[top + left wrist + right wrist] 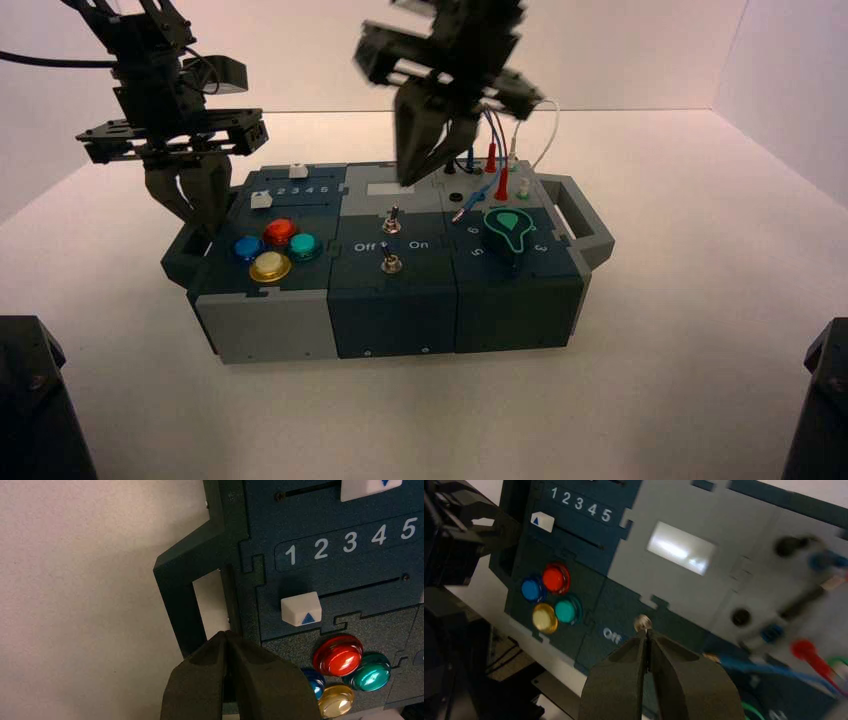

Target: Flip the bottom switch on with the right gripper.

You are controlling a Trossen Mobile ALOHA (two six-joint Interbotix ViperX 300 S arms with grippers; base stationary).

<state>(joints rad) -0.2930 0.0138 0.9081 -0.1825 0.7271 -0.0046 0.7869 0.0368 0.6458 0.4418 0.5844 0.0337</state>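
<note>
The right gripper's (432,150) two tapering fingers (684,672) are pressed together into a closed point with nothing between them. In the right wrist view the tips sit just below a small metal switch (642,623) beside the "Off" lettering (612,635); contact with it cannot be confirmed. In the high view this gripper hangs above the rear middle of the box (400,310), close to the red and blue plugs (491,157) and wires.

The bottom switch (390,263) stands on the dark centre panel, between the "Off" and "On" marks, in front of the top switch (394,221). Its position cannot be read.

The left gripper (196,195) is also closed to a point, empty. It hovers over the box's left end, at the handle (186,580), beside a white slider (301,609) resting near the number 1. Four round buttons (279,232), red, blue, green and yellow, are grouped on the left panel. A green knob (508,229) occupies the right panel.
</note>
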